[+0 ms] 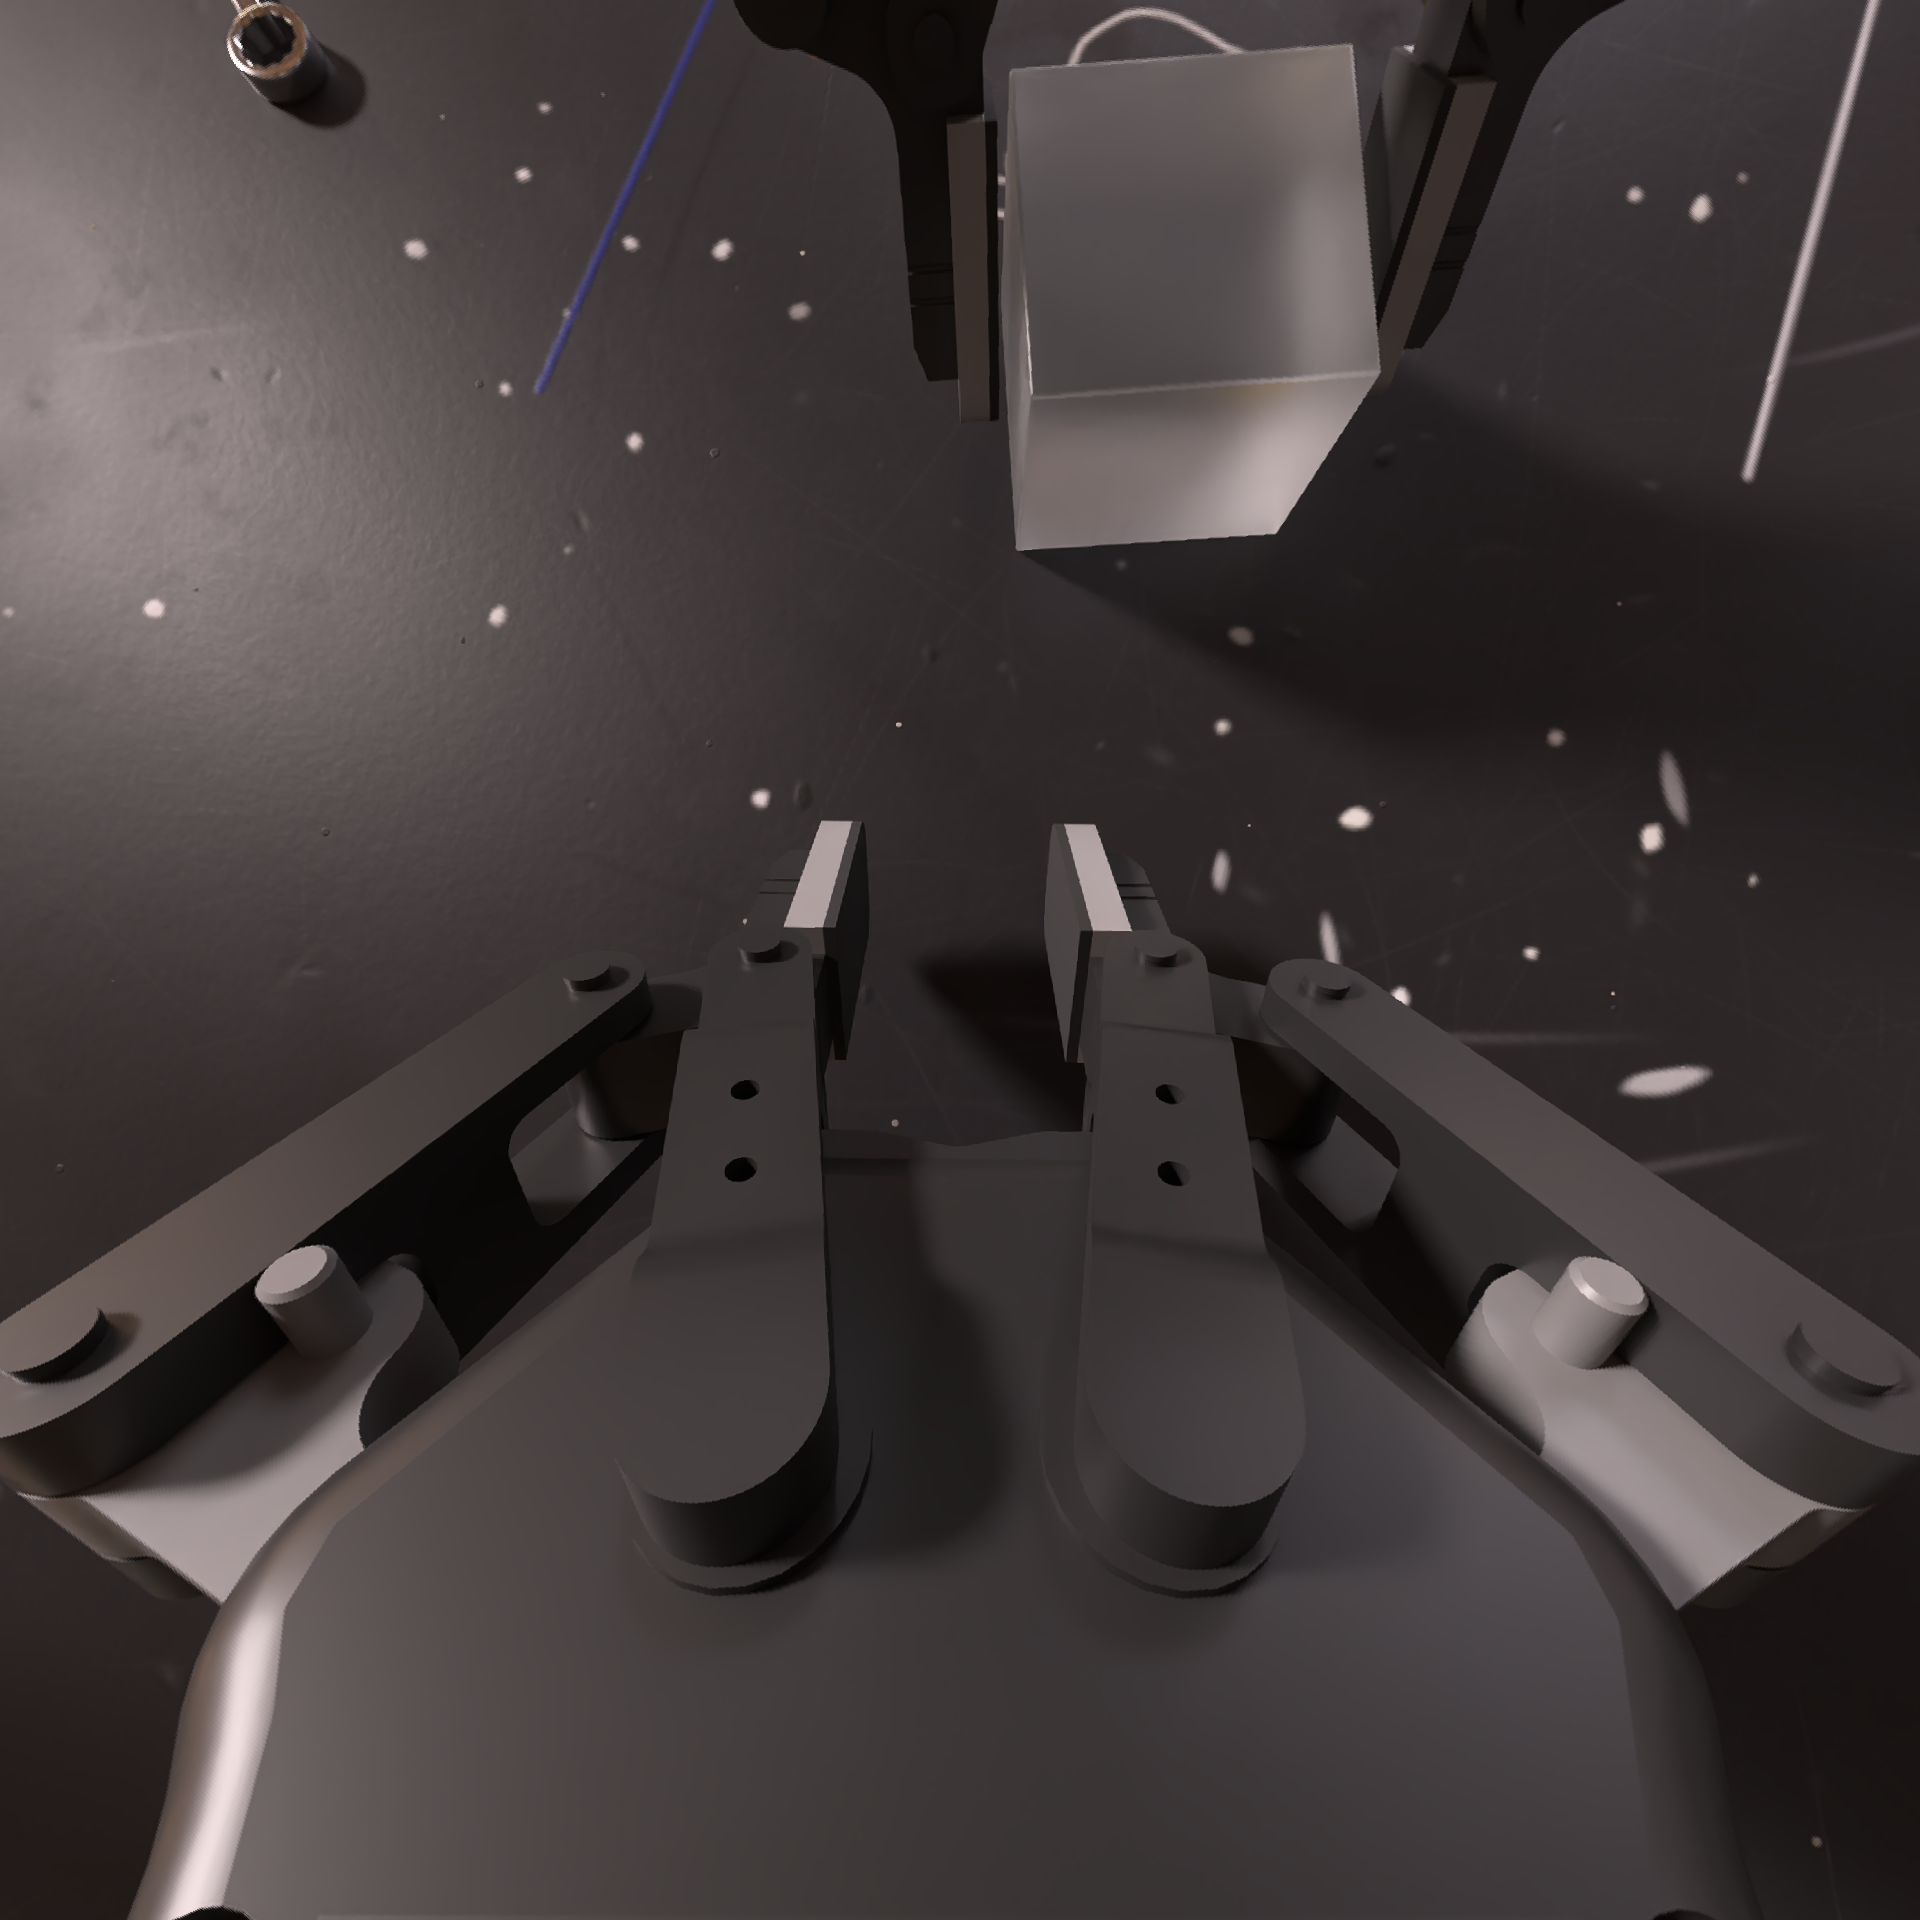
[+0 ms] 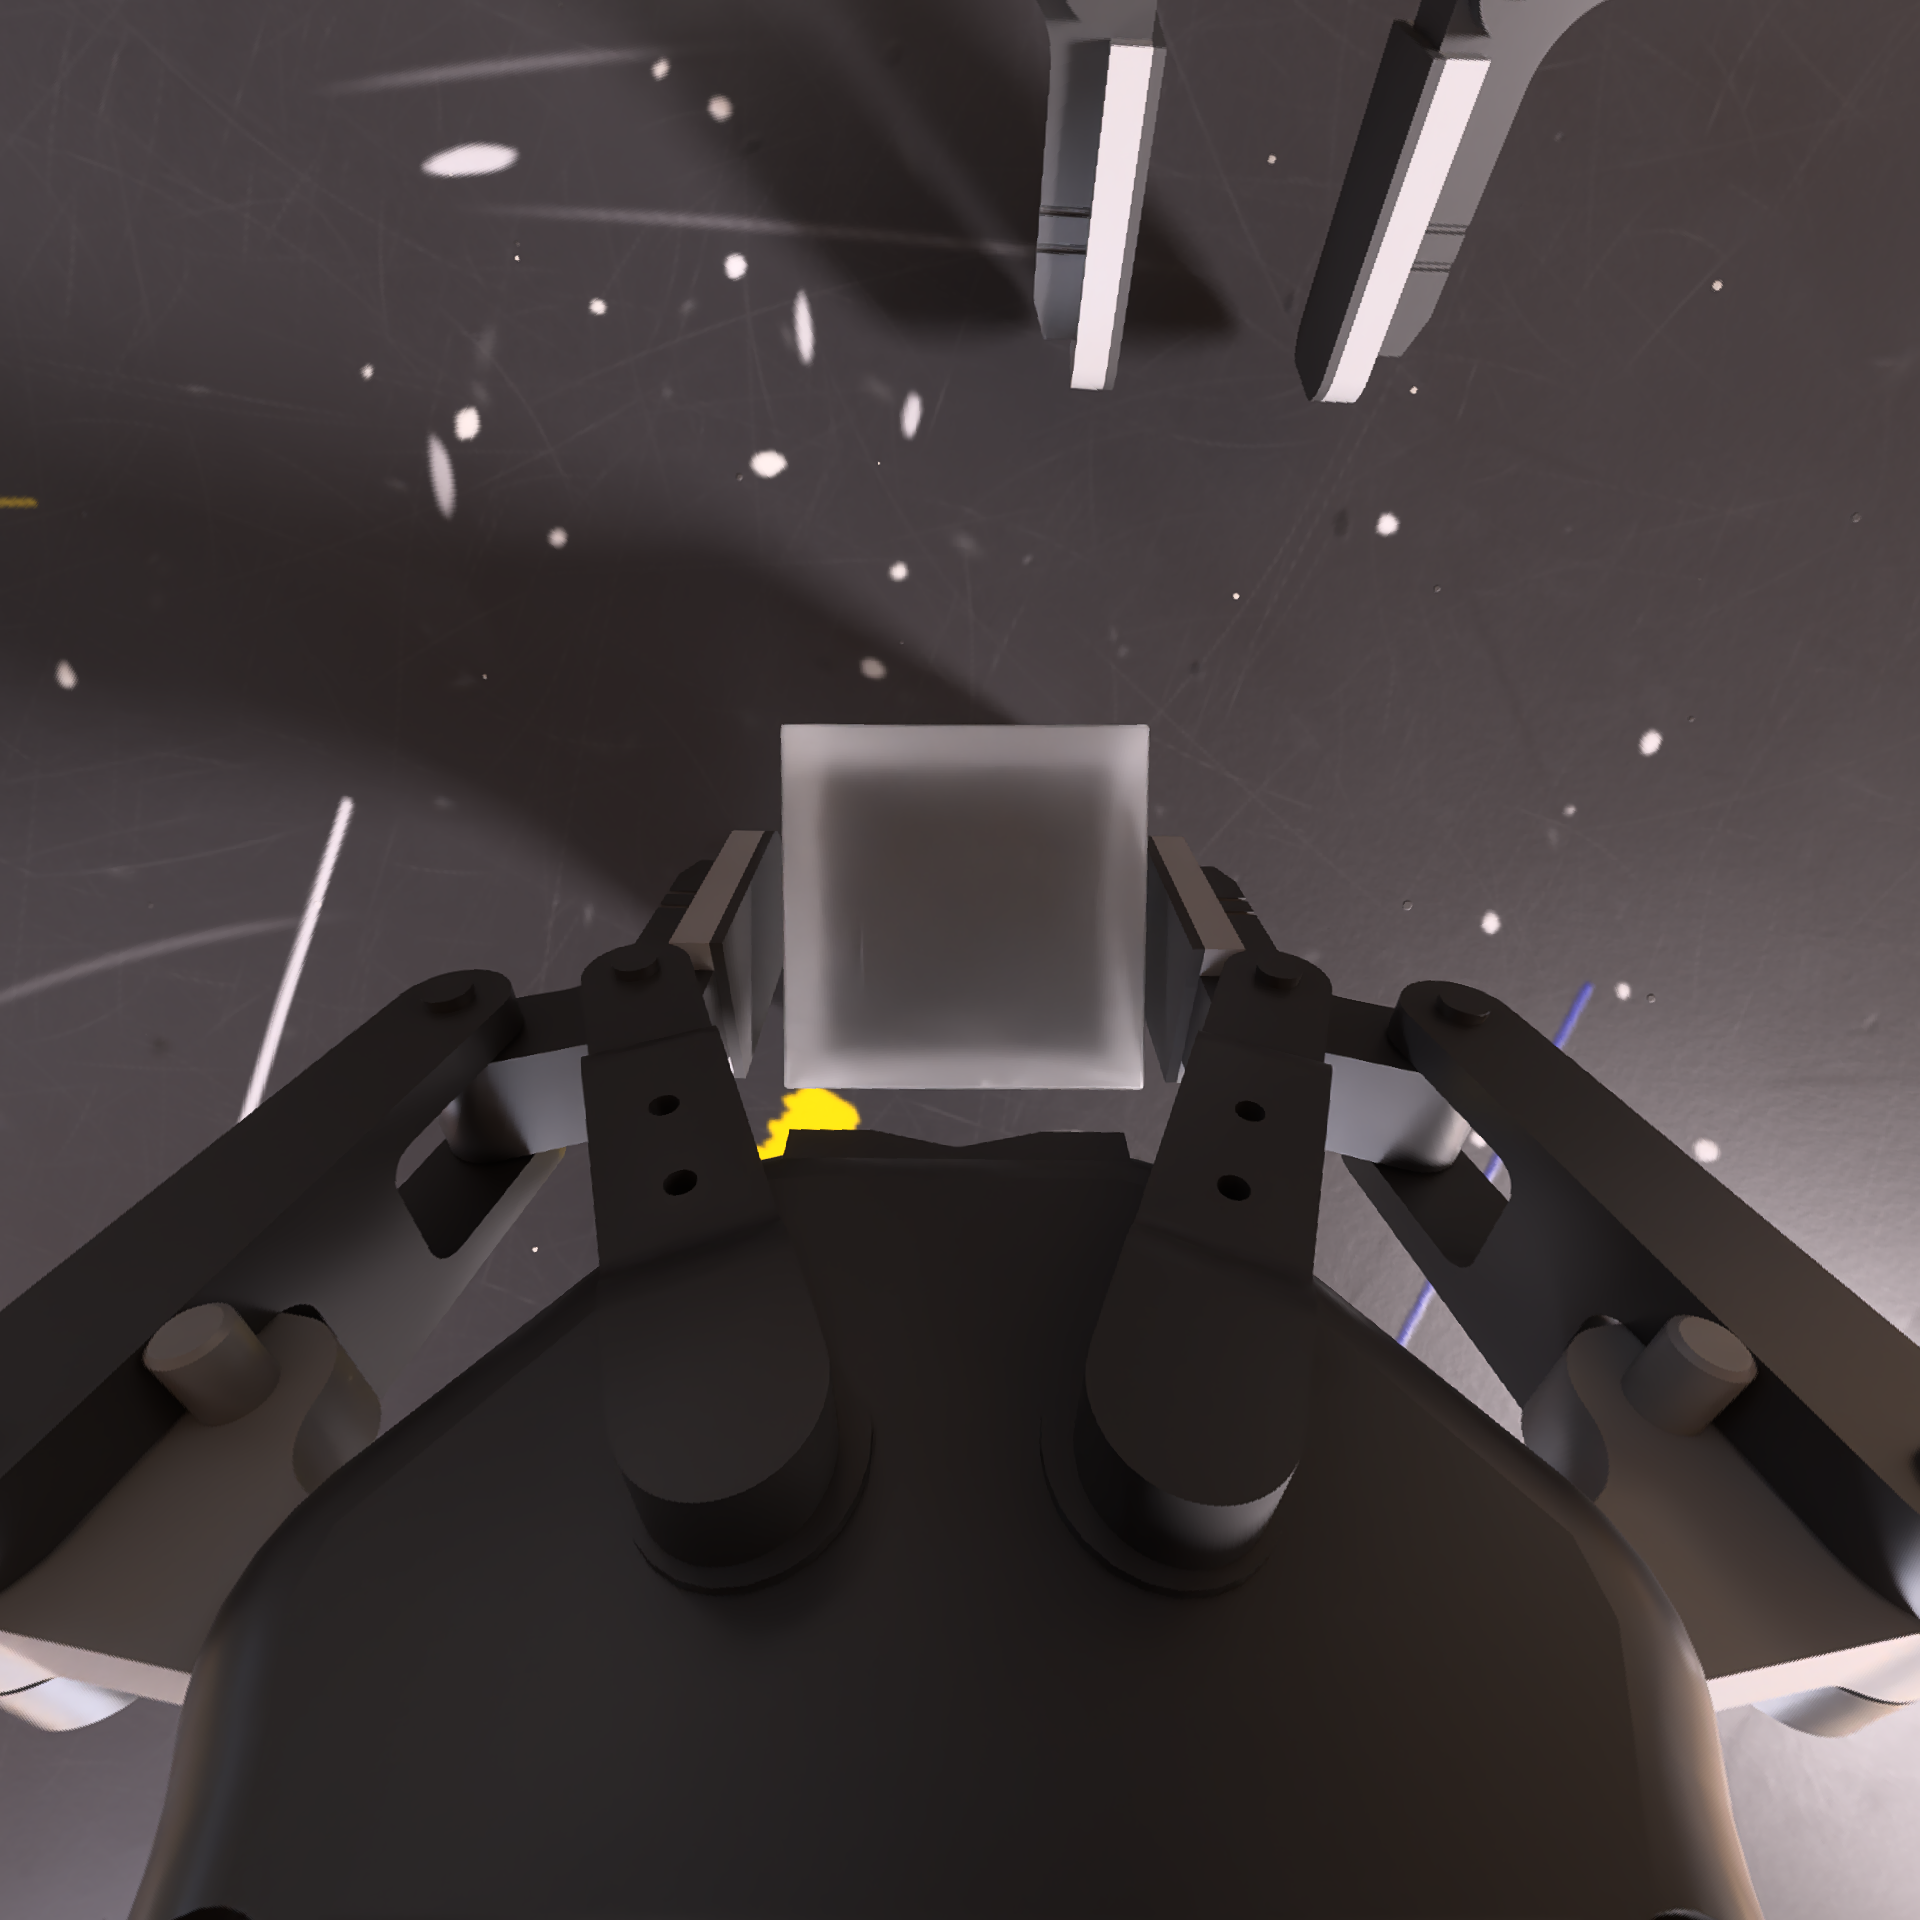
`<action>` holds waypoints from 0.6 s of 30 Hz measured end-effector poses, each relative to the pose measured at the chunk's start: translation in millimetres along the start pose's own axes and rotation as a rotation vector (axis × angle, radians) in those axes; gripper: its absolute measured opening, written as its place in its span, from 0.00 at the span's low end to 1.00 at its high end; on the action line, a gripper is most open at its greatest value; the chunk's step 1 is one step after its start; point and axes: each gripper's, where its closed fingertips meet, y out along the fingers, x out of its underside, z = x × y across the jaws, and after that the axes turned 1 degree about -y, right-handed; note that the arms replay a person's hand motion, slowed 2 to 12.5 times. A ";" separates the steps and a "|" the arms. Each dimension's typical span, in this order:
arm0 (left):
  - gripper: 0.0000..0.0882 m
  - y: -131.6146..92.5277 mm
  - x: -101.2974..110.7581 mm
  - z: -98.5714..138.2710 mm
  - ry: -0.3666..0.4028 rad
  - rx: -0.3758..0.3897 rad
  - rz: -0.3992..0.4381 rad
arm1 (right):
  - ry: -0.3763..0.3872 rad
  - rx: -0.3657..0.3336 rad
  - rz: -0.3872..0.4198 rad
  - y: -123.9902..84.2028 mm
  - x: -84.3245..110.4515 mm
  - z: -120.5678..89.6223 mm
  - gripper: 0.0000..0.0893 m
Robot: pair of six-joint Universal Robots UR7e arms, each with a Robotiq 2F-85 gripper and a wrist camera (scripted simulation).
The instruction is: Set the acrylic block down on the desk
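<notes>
The acrylic block (image 2: 964, 906) is a frosted, see-through cube. My right gripper (image 2: 961, 842) is shut on it, with a pad pressed on each of its two sides. In the left wrist view the block (image 1: 1184, 291) stands between the right gripper's (image 1: 1184, 379) fingers, on the dark speckled desk (image 1: 312, 623), with its shadow just below it. My left gripper (image 1: 956, 831) is open and empty, a short way in front of the block. It shows at the top of the right wrist view (image 2: 1210, 384).
A small metal socket (image 1: 272, 52) stands at the far left. A thin blue rod (image 1: 623, 197) and a thin white rod (image 1: 1813, 239) lie on the desk either side of the block. A white wire loop (image 1: 1143, 26) lies behind it. A yellow thing (image 2: 816, 1117) peeks under the block.
</notes>
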 end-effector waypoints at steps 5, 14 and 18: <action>0.35 -0.1 0.1 0.3 -0.002 -0.002 0.004 | 0.000 -0.001 -0.010 0.0 0.0 -0.5 0.66; 0.35 -0.1 0.2 0.2 -0.002 -0.004 -0.001 | 0.006 -0.006 -0.015 0.4 -0.5 -3.3 0.72; 0.35 -0.2 0.2 0.2 -0.001 -0.005 -0.003 | 0.005 -0.004 -0.016 0.6 -0.4 -4.2 0.74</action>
